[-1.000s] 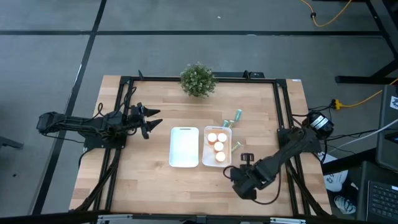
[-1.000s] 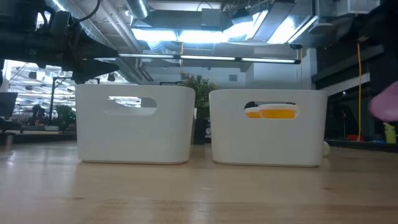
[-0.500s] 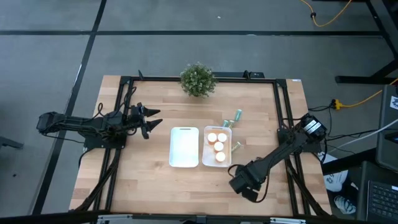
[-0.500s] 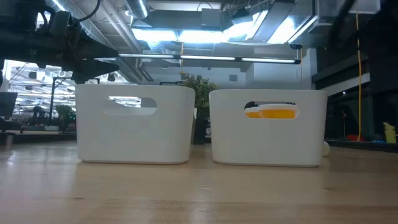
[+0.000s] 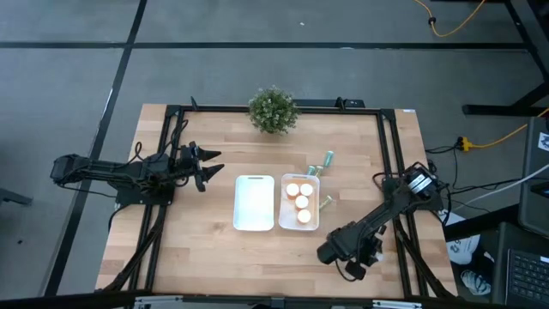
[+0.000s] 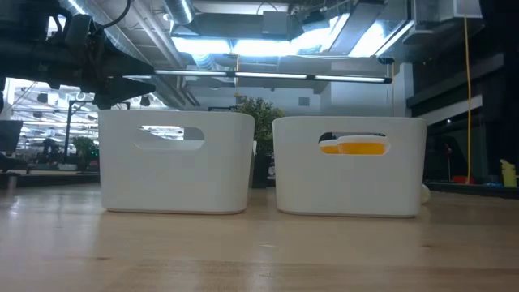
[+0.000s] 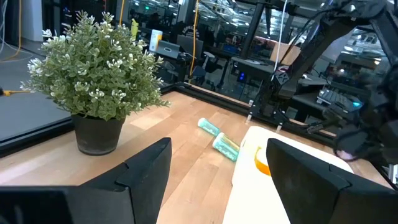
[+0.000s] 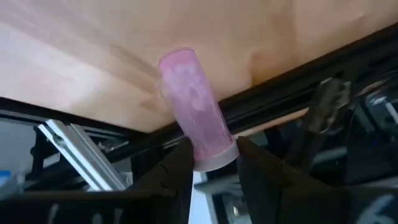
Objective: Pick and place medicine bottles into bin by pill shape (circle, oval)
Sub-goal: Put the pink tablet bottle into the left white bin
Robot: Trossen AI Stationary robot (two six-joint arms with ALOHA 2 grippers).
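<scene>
Two white bins sit side by side at the middle of the wooden tabletop (image 5: 214,137). In the high view the left bin (image 5: 254,203) shows only its white floor, while the right bin (image 5: 300,202) holds four orange bottles with white caps (image 5: 301,202); in the low view one orange bottle shows through the right bin's handle slot.

Just beyond the right bin, toward the potted plant (image 5: 273,110), two pale teal bottles (image 5: 322,163) lie on their sides on the bare wood, close together. Another small pale bottle (image 5: 326,202) lies just beside the right bin's outer wall.

At the near right corner of the tabletop, the right pincer (image 5: 336,251) is clamped on a pink bottle (image 8: 194,118). In the right wrist view the bottle stands out lengthwise from between the two dark fingers (image 8: 176,171), its capped end pinched between them and its other end pointing out toward the wood and the black frame rail. The pink bottle cannot be made out in the high view, where the arm hides it.

Over the left side of the tabletop, the left pincer (image 5: 206,166) points toward the bins, well apart from them, with its fingers spread and nothing between them.
</scene>
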